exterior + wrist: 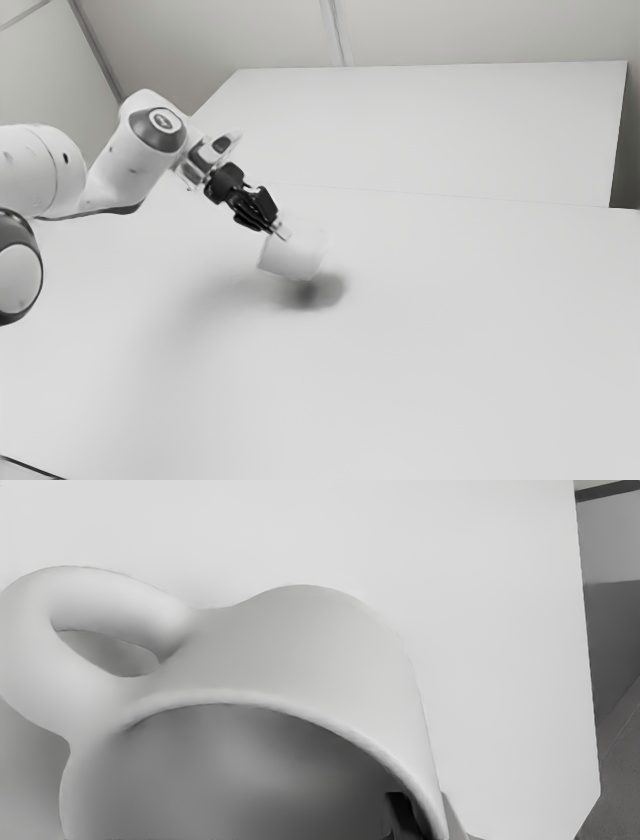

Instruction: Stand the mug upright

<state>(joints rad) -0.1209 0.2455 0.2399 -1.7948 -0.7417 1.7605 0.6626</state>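
Note:
In the exterior view the black gripper [278, 230] reaches down from the upper left, its tips at the rim of a white mug [297, 255]. The mug is tilted and hangs above the table, with a dark shadow beneath it. In the wrist view the gripper [429, 812] has one finger inside the mug and the other outside, pinching the wall of the mug [310, 650] between them. The mug's opening faces the hand, and its looped handle stands out on the side away from the pinched wall. Its base is hidden.
A broad white table [450, 350] extends beneath the arm. Behind it in the exterior view is another white surface [430, 130], with pale walls beyond. The table's edge runs past the mug in the wrist view.

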